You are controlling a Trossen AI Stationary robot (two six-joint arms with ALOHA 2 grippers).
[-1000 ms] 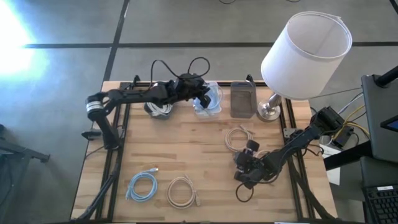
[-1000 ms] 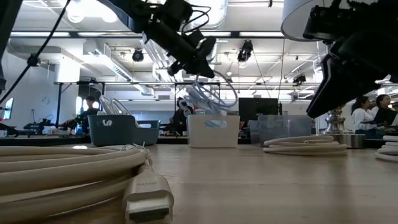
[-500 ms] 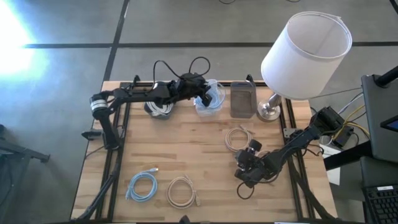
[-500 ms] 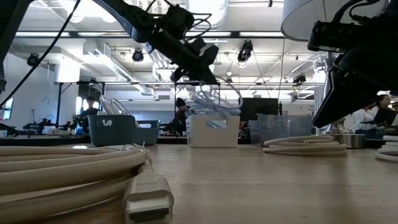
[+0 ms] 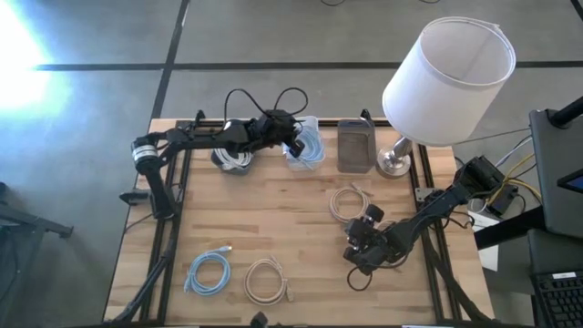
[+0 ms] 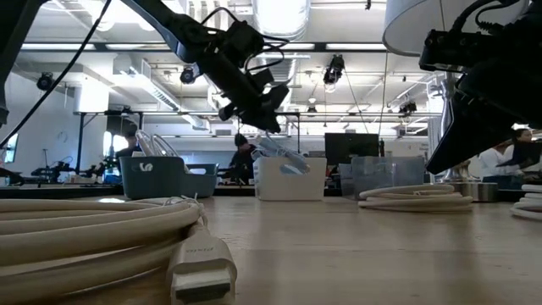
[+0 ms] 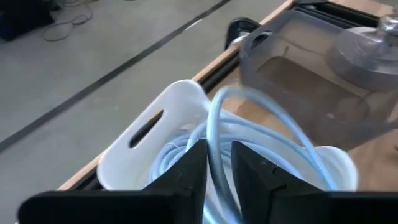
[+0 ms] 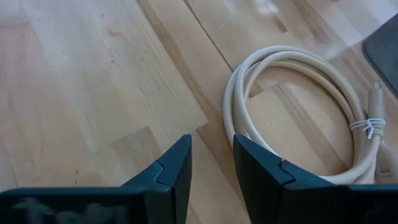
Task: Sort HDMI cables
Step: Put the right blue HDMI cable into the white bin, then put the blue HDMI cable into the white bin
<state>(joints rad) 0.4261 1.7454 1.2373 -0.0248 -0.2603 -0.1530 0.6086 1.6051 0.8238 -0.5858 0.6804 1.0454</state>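
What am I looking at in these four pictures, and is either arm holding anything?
Two dark robot arms work at a wooden table. One camera looks down, one sits at table height, and one rides on each wrist. The left gripper is over a white bin at the far edge, with a light blue coiled cable between its parted fingers, apparently being released. The right gripper, open and empty, hovers by a beige coiled cable. Another blue coil and beige coil lie near the front.
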